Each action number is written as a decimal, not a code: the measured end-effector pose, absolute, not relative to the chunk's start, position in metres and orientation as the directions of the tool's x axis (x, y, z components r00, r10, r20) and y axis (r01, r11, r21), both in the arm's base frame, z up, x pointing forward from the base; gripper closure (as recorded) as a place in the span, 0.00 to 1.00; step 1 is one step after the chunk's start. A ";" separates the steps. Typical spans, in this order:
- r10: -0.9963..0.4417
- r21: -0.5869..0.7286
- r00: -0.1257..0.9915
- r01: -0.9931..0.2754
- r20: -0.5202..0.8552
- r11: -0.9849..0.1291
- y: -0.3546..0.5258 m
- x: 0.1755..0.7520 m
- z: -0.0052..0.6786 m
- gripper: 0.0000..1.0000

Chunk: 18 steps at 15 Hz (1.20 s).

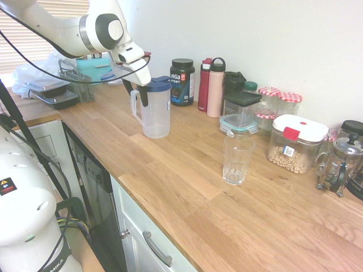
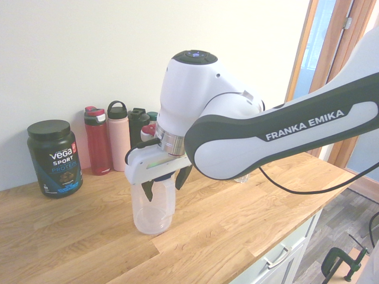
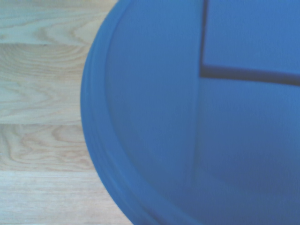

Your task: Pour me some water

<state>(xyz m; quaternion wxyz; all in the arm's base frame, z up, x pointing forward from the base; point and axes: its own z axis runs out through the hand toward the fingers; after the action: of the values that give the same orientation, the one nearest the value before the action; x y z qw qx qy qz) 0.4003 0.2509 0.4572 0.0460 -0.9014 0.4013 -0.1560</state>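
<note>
Two fingers (image 2: 148,190) spread wide, straddling upper part of pitcher (image 2: 153,213), nothing pinched yet. Gripper (image 2: 165,184) pointed steeply down, directly over blue lid (image 1: 159,84); lid fills wrist view (image 3: 197,122), close and blurred. One fingertip at handle (image 1: 135,106) side in first exterior view, other also in view, near handle. Contact with pitcher wall: cannot tell.

Pitcher upright on wooden counter (image 1: 187,187), between fingers. Looks clear and near empty; water level not readable. Drinking glass (image 1: 237,160) well apart from fingers, further along counter, upright, empty by the look of it. Beyond pitcher, against wall: protein tub (image 1: 182,82), red bottle (image 1: 204,85), pink bottle (image 1: 215,88).

Step in hand, judged: approach for grasp on pitcher. Pouring not begun.

Next move calls for: lowering a little to seat fingers on body or handle, closing firmly, lifting without tilt, carrying to glass, then tipping spout over rim.
</note>
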 end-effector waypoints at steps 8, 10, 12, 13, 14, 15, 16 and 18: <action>-0.735 -0.204 0.633 -0.708 0.243 -0.676 0.242 0.405 0.440 1.00; -0.730 -0.204 0.638 -0.702 0.247 -0.683 0.243 0.405 0.439 1.00; -0.724 -0.203 0.644 -0.697 0.247 -0.688 0.246 0.405 0.438 1.00; -0.724 -0.204 0.644 -0.695 0.248 -0.689 0.247 0.404 0.438 1.00; -0.723 -0.204 0.645 -0.694 0.249 -0.690 0.248 0.404 0.438 1.00; -0.722 -0.205 0.645 -0.694 0.250 -0.690 0.248 0.404 0.438 1.00; -0.723 -0.206 0.644 -0.694 0.249 -0.690 0.248 0.404 0.439 1.00; -0.728 -0.215 0.640 -0.696 0.246 -0.685 0.247 0.404 0.443 1.00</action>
<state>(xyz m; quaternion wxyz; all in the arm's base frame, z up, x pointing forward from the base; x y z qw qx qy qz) 0.4037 0.2469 0.4426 0.0500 -0.9041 0.3939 -0.1579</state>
